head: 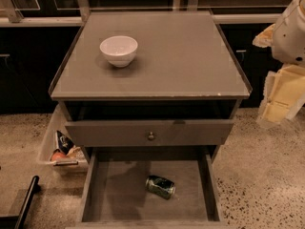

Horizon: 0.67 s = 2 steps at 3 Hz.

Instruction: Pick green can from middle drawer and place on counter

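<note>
Camera view: the green can [160, 186] lies on its side in the open middle drawer [119, 192], just 3 o'clock of its centre. Above, the surface [190, 56] bears a white bowl [118, 50] at 10 o'clock. The gripper [280, 98] hangs at 3 o'clock, off the surface; I cannot tell its state.

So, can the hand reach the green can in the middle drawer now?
Probably yes. The hand is at the view's right edge, beside the counter; the green can lies in the open middle drawer, nothing over it.
</note>
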Each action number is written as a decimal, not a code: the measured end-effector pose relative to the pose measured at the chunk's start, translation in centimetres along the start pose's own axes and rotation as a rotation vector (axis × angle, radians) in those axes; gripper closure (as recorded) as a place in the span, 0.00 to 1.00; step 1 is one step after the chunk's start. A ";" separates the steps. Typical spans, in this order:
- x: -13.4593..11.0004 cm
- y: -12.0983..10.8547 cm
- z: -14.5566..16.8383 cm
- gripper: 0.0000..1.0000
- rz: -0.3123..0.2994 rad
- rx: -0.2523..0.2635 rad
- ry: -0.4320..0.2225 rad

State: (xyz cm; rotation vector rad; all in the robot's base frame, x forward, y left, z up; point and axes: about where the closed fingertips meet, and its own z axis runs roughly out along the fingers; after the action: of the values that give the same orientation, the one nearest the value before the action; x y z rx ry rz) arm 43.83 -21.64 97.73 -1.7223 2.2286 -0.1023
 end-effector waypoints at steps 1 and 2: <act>0.0 0.0 0.0 0.00 0.000 0.000 0.000; 0.0 0.4 0.8 0.00 -0.003 -0.005 0.008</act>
State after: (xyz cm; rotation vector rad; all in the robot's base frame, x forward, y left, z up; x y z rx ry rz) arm 43.69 -21.36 96.83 -1.7306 2.2338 -0.1049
